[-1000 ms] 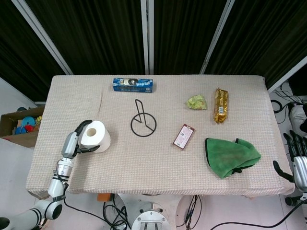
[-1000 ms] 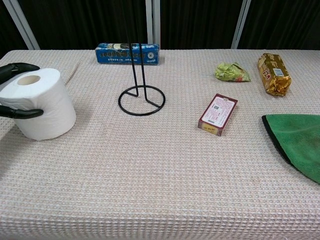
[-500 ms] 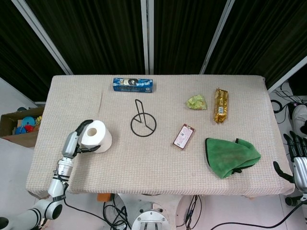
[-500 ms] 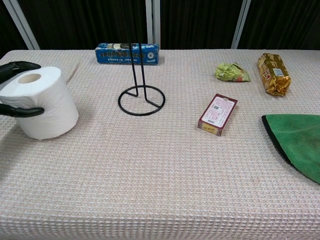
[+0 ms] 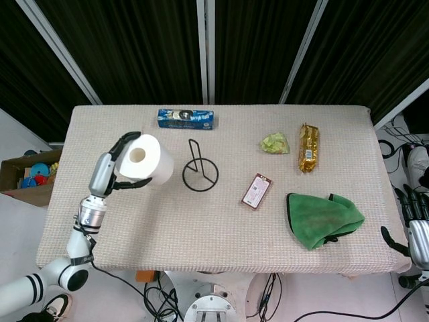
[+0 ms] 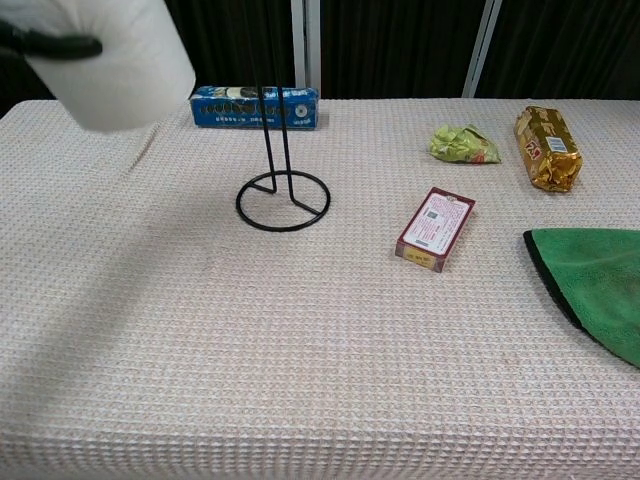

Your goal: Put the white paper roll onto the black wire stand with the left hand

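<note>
- tabletop (image 5: 201,221): beige woven cover, carrying everything below; the action sits over its left part.
- green cloth (image 5: 323,218): crumpled near the right front edge, well apart from the work.
- white paper roll (image 5: 145,159): gripped by the left robot hand and clear of the tabletop, hollow core facing up toward the head camera; in the chest view it fills the top left corner, above and to the left of the stand. it is near the stand but not yet over it.
- left robot hand (image 5: 115,165): closed around the roll, dark fingers wrapping its far and near sides.
- right robot hand (image 5: 414,225): at the far right off the tabletop edge, holding nothing, fingers apart.
- black wire stand (image 5: 200,172): ring base flat on the tabletop with its upright post bare; just right of the roll.
- blue box (image 5: 186,119), gold packet (image 5: 308,147), red card box (image 5: 257,191) and green wrapper (image 5: 275,142): scattered behind and right, none in the path.
- step in hand, as i judge it: the carry phase, roll lifted and on its way to the post.
- next move calls for: shifting the roll right until the core sits above the post tip, keeping the core axis in line with the post, then lowering so the post threads through before the hand lets go.
</note>
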Tool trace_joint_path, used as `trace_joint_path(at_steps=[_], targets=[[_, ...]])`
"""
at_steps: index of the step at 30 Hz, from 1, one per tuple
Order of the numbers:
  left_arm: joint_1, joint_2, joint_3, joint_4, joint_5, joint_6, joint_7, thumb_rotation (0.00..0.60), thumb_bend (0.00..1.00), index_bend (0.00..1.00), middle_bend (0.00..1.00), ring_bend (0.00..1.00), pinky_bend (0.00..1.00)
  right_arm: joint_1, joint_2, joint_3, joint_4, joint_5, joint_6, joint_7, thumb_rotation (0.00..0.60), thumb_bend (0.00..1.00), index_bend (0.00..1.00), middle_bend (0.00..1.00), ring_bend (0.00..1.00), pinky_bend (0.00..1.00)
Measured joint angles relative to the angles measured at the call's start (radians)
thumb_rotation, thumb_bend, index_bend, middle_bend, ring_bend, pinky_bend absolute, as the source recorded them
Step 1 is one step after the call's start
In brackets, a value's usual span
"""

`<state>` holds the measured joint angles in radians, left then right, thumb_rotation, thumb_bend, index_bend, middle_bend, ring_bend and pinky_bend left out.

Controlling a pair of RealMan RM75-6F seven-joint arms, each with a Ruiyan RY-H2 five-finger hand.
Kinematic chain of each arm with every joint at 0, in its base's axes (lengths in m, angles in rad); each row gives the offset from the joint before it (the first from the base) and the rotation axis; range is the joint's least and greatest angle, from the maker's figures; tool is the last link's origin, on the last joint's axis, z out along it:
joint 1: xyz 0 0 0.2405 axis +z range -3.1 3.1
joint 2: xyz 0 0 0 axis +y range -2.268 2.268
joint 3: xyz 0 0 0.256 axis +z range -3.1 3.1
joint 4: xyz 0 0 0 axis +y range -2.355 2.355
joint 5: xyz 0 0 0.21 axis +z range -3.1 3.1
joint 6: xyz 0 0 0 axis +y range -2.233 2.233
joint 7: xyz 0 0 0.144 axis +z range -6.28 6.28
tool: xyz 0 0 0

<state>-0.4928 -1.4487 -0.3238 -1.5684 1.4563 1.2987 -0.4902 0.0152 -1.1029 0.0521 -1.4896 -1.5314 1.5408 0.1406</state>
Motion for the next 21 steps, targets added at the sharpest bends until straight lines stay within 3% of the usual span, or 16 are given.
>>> trace_joint_path(at_steps=[4,10,16,21], targets=[[-0.079,0.124,-0.121,-0.196,-0.048,-0.051,0.127,0.600,0.33,0.34,0.52,0.50,0.50,-0.003,-0.003,0.000,0.010,0.004,0.001,0.008,0.600,0.27,0.00,0.00,0.00,0.00],[-0.165,0.182,-0.219,-0.343,-0.211,-0.119,0.206,0.600,0.33,0.34,0.52,0.50,0.52,-0.005,-0.008,0.000,0.026,0.007,0.001,0.025,0.600,0.27,0.00,0.00,0.00,0.00],[-0.252,0.137,-0.262,-0.383,-0.387,-0.146,0.242,0.600,0.33,0.34,0.52,0.50,0.52,-0.008,-0.010,-0.003,0.038,0.005,0.004,0.038,0.600,0.27,0.00,0.00,0.00,0.00],[-0.298,0.082,-0.256,-0.327,-0.428,-0.150,0.275,0.600,0.33,0.35,0.52,0.50,0.52,-0.012,-0.007,0.001,0.047,0.013,0.006,0.051,0.600,0.27,0.00,0.00,0.00,0.00]])
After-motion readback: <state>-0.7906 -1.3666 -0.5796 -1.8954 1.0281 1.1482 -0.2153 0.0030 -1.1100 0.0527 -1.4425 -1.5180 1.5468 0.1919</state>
